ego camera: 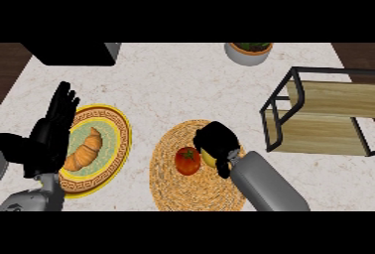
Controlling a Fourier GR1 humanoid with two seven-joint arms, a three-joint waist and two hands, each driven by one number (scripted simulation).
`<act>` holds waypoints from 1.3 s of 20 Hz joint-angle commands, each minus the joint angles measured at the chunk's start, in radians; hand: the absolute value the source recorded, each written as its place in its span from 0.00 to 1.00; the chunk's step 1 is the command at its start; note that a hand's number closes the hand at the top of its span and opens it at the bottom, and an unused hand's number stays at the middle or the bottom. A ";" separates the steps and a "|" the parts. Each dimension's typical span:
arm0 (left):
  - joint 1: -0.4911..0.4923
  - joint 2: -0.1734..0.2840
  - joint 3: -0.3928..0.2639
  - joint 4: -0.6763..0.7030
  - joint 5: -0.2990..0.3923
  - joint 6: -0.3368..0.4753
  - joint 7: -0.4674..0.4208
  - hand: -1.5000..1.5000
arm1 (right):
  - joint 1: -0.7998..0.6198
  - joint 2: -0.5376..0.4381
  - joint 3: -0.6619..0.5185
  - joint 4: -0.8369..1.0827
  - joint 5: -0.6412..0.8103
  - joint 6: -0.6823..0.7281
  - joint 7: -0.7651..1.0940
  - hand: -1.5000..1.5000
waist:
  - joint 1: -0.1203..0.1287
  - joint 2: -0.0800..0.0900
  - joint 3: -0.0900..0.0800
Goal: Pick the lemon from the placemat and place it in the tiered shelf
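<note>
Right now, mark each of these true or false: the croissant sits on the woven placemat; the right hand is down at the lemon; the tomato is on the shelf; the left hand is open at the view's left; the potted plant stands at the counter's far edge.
1. The croissant sits on the woven placemat. False: the croissant lies on the patterned plate, left of the placemat.
2. The right hand is down at the lemon. True: the right hand is curled over the lemon.
3. The tomato is on the shelf. False: the tomato rests on the placemat, beside the lemon; the tiered shelf holds nothing visible.
4. The left hand is open at the view's left. True: the left hand rests there, fingers straight.
5. The potted plant stands at the far edge. True: potted plant.
</note>
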 commanded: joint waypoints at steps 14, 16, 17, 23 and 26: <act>0.086 0.011 0.069 -0.045 -0.001 0.015 -0.010 0.50 | 0.499 -0.122 -0.281 -0.323 -0.068 -0.205 0.235 1.00 | -0.107 -0.017 0.001; 0.083 0.006 0.061 -0.049 -0.003 0.019 0.016 0.50 | 0.573 -0.136 -0.287 -0.461 -0.110 -0.174 0.225 1.00 | -0.104 -0.017 0.001; 0.106 0.021 0.080 -0.040 0.010 -0.003 -0.025 0.50 | 0.621 -0.153 -0.291 -0.529 -0.123 -0.168 0.223 1.00 | -0.099 -0.017 0.000; 0.074 0.007 0.050 -0.072 -0.002 0.009 0.024 0.50 | 0.763 -0.048 -0.318 -0.957 -0.262 -0.166 0.311 1.00 | -0.086 -0.015 0.001; 0.092 0.014 0.061 -0.055 0.012 -0.010 0.001 0.50 | 0.799 -0.036 -0.358 -1.193 -0.299 -0.124 0.418 1.00 | -0.075 -0.010 0.000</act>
